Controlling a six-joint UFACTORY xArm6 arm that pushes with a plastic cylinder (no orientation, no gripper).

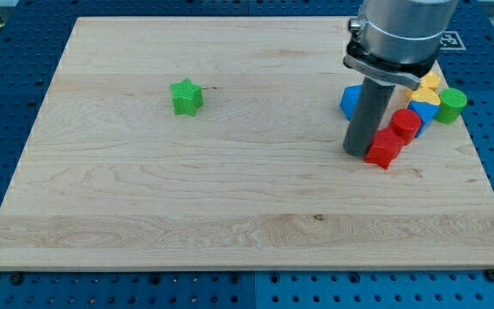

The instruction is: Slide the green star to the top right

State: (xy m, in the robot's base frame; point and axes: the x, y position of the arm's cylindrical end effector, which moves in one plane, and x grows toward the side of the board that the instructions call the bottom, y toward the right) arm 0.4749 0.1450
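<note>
Green star point(186, 97) is left well to the view's left of my jawless tip point(356, 153), so the touching red block point(383, 148) may be dragged.

- Arm point(401, 30): wide grey metal cylinder, smooth, faint sheen.
- Black clamp ring point(382, 67) round its lower edge.
- Below it a straight dark grey rod point(365, 116), round, plain, ending at my tip point(356, 153).

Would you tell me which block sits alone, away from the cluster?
The green star, alone toward the view's left; the others crowd together at the right beside my tip.
</note>
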